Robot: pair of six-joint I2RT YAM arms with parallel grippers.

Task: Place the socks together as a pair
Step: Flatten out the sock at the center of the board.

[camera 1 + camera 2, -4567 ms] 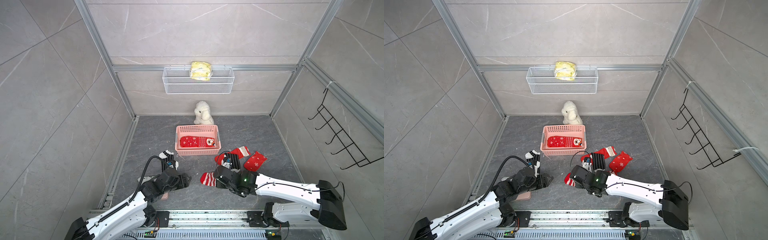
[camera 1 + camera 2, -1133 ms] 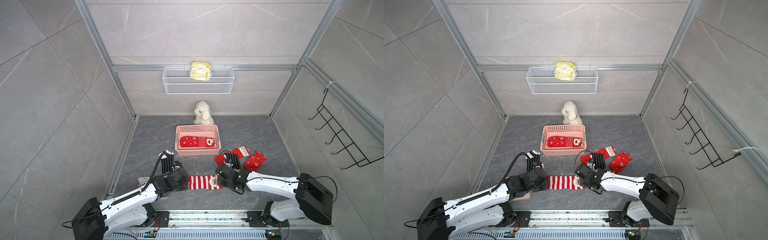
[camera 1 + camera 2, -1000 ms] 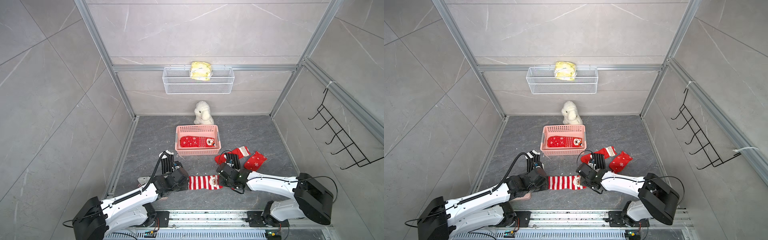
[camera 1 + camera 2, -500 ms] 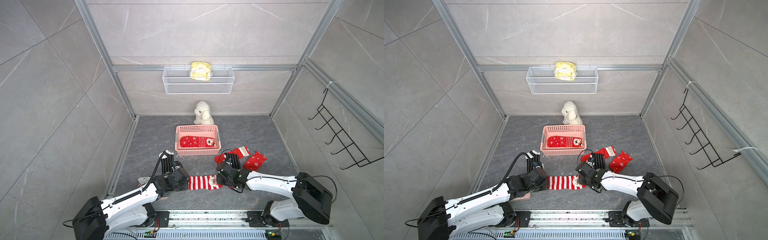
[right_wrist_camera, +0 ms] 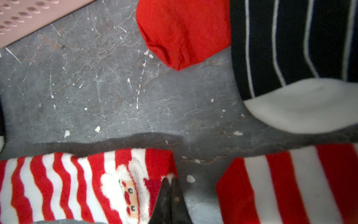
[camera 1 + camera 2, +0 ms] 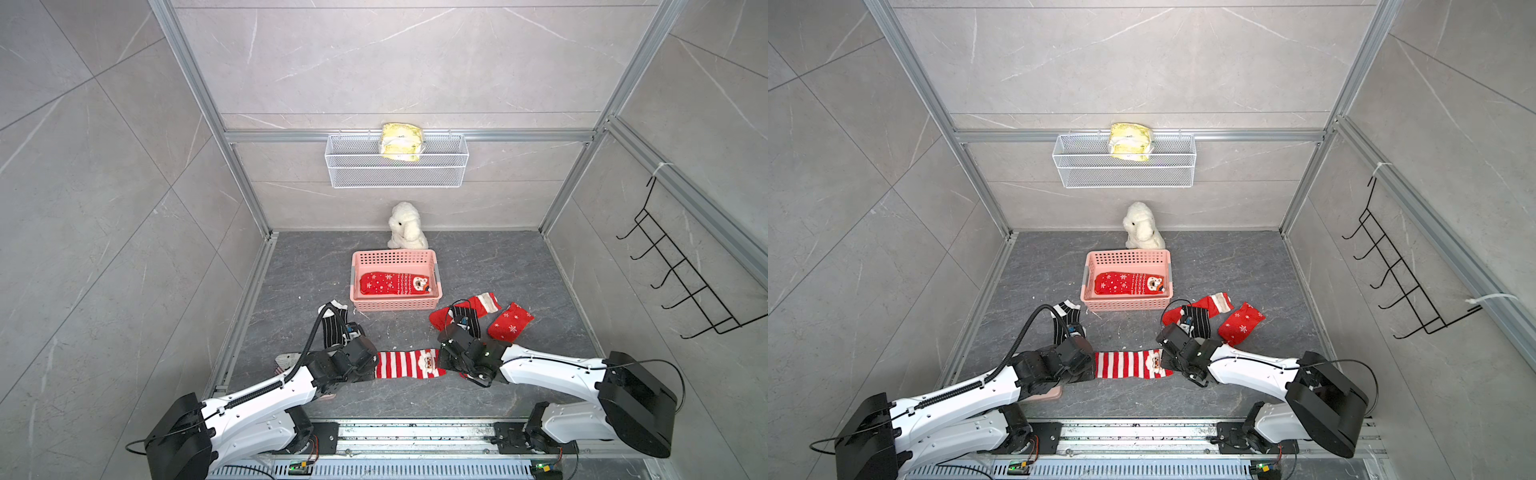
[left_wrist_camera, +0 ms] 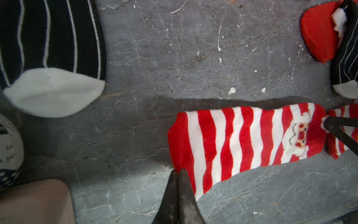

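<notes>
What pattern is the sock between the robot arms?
Red-and-white striped fabric sock with a Santa face; clearest in the left wrist view.

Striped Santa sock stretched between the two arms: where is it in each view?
Top view: striped Santa sock, low centre.
Top view: sock low centre, slightly further left.
Left wrist: sock, plain red end nearest the camera.
Right wrist: sock, face end nearest the camera.
Shared landmark: its Santa face.

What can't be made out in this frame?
- Second striped sock: right wrist view, cut off by the frame edge; mostly hidden under the right arm in both top views.
- Pinkish object: mostly under the left arm in both top views; unidentifiable.
- Yellow packet: print too small in both top views.
</notes>
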